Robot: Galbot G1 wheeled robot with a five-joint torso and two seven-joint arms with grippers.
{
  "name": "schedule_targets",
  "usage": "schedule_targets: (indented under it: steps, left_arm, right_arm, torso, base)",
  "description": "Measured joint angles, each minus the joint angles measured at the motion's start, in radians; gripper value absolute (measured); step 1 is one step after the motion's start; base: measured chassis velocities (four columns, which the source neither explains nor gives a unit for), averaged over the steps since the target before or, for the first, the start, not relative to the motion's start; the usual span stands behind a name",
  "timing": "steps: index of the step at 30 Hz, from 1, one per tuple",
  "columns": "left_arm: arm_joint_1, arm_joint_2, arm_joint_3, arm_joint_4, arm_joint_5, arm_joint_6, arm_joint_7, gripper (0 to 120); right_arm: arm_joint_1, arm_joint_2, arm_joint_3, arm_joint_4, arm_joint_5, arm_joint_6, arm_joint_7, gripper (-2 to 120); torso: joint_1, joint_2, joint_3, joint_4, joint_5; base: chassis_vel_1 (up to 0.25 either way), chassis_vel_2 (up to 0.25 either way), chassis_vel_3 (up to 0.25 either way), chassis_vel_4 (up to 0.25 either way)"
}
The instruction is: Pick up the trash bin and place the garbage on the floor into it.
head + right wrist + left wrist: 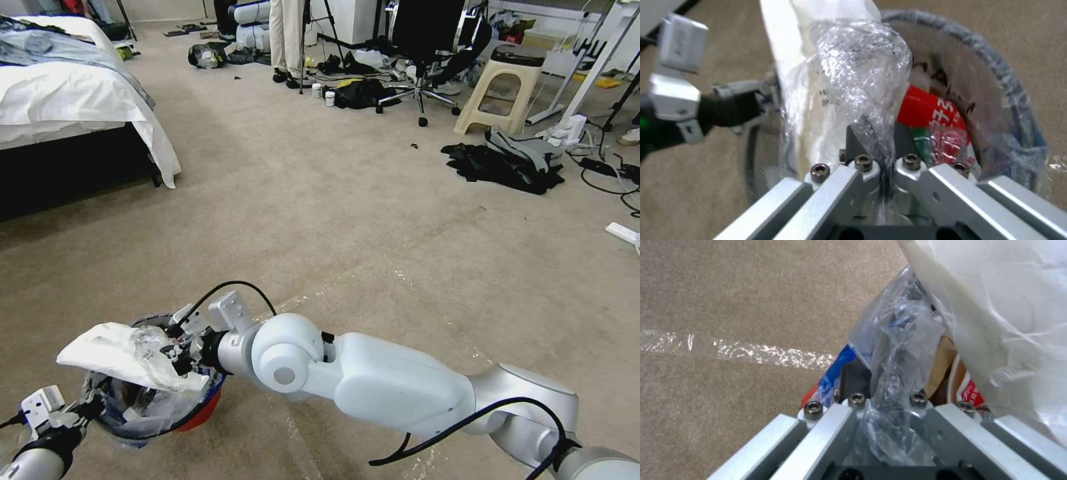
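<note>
The red trash bin (203, 410) with its bluish bag hangs just above the floor (320, 220) at the lower left. My left gripper (93, 407) is shut on its rim; the left wrist view shows the bag plastic pinched in the left gripper (882, 380). My right gripper (177, 357) reaches across over the bin mouth, shut on clear wrap (150, 347) that clings to a white slipper (113, 353). In the right wrist view, the right gripper (878, 133) pinches the wrap (858, 60) above the bin rim (1009, 96). A red wrapper (929, 110) lies inside.
A bed (73, 100) stands at the left. Far right are a dark clothes pile (507, 163), a beige stool (503, 87), an office chair (427, 47) and cables (607, 173). A tape line (347, 280) crosses the carpet ahead.
</note>
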Motion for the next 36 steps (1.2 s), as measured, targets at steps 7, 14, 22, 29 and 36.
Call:
schedule_targets:
  steps: [7, 14, 22, 29, 36]
  left_arm:
    - [0.007, -0.006, 0.003, -0.01, 0.0, -0.003, 0.003, 1]
    - [0.009, -0.01, 0.007, -0.015, 0.004, -0.004, 0.003, 1]
    - [0.012, -0.012, 0.01, -0.016, 0.008, -0.005, 0.005, 1]
    - [0.012, -0.012, 0.012, -0.016, 0.011, -0.006, 0.006, 1]
    - [0.01, -0.013, 0.014, -0.013, 0.013, -0.006, 0.006, 1]
  right_arm:
    - [0.008, 0.001, -0.014, -0.018, -0.015, 0.001, -0.001, 0]
    - [0.008, -0.009, -0.017, -0.02, -0.02, 0.001, 0.001, 0]
    - [0.006, -0.014, -0.017, -0.027, -0.03, -0.004, 0.014, 0]
    - [0.002, -0.023, -0.012, -0.023, -0.037, -0.004, 0.02, 0]
    - [-0.003, -0.027, -0.009, -0.019, -0.043, -0.004, 0.02, 20]
  torso:
    - [0.0, 0.0, 0.0, 0.0, 0.0]
    - [0.0, 0.0, 0.0, 0.0, 0.0]
    - [0.0, 0.0, 0.0, 0.0, 0.0001]
    - [0.0, 0.0, 0.0, 0.0, 0.0001]
    - [0.0, 0.0, 0.0, 0.0, 0.0001]
  base:
    - [0.0, 0.0, 0.0, 0.0]
    - [0.0, 0.0, 0.0, 0.0]
    - [0.0, 0.0, 0.0, 0.0]
    - [0.0, 0.0, 0.0, 0.0]
    - [0.0, 0.0, 0.0, 0.0]
